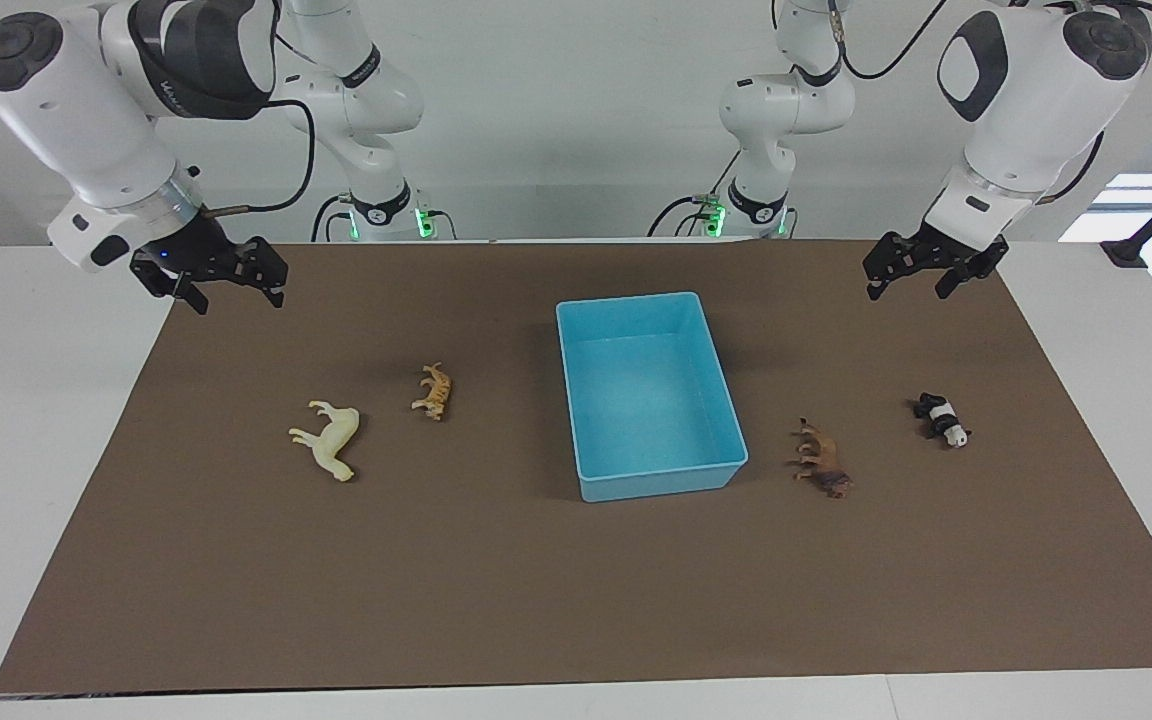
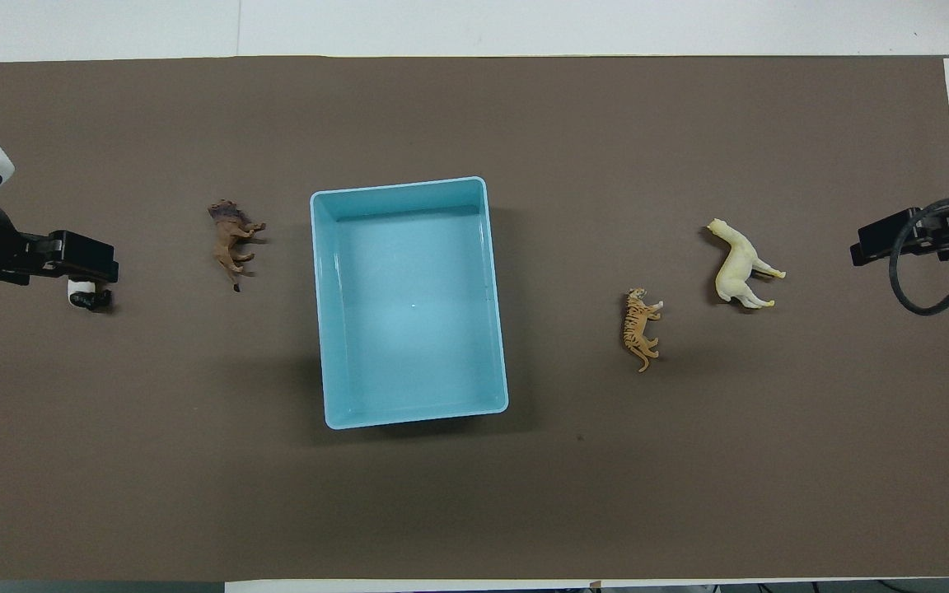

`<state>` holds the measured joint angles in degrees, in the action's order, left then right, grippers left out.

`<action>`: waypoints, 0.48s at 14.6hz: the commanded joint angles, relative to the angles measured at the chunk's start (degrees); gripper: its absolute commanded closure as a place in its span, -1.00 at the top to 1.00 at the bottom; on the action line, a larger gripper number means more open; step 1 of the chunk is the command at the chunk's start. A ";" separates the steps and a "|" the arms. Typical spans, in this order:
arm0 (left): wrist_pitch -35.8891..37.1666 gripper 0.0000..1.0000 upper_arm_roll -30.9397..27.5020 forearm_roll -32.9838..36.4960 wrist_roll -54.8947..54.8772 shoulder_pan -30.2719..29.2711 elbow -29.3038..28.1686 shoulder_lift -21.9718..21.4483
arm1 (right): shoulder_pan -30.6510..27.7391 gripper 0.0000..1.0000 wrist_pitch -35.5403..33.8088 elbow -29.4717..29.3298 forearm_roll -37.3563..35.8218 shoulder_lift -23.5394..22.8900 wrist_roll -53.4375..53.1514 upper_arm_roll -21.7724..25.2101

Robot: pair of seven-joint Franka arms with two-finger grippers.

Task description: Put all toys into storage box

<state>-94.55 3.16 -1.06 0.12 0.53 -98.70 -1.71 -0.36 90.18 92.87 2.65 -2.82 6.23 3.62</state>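
Observation:
The light-blue storage box (image 1: 661, 482) (image 2: 320, 305) stands mid-table with nothing in it. Toward the right arm's end lie the cream horse (image 1: 329, 440) (image 2: 738, 265) and, closer to the box, the striped tiger (image 1: 433, 392) (image 2: 641, 328). Toward the left arm's end lie the brown lion (image 1: 821, 460) (image 2: 231, 243) and the panda (image 1: 941, 420) (image 2: 89, 298). My left gripper (image 1: 911, 285) (image 2: 75, 262) hangs open and raised, apart from the panda, which it partly covers from above. My right gripper (image 1: 236, 293) (image 2: 882, 241) hangs open over the mat's right edge, holding nothing.
A brown mat (image 1: 496, 600) (image 2: 524, 511) covers most of the white table (image 1: 36, 450). All the toys and the box sit on it. A black cable (image 2: 927, 280) loops off the right arm's wrist.

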 commanded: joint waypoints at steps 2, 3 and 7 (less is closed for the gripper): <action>0.42 1.00 -0.35 0.97 -0.56 0.17 -0.36 -0.66 | -1.66 1.00 -6.59 1.52 -0.63 1.68 0.63 -0.28; 0.33 1.00 -0.35 0.97 -0.56 0.08 -0.35 -0.66 | -1.75 1.00 -6.51 1.52 -0.63 1.68 0.63 -0.28; 0.24 1.00 -0.35 0.97 -0.48 -0.01 -0.44 -0.66 | -1.66 1.00 -6.51 1.52 -0.63 1.68 0.63 -0.28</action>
<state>-94.56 2.98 -1.05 0.12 0.50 -98.70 -1.71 -1.41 83.83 93.02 2.61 -2.49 6.23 3.79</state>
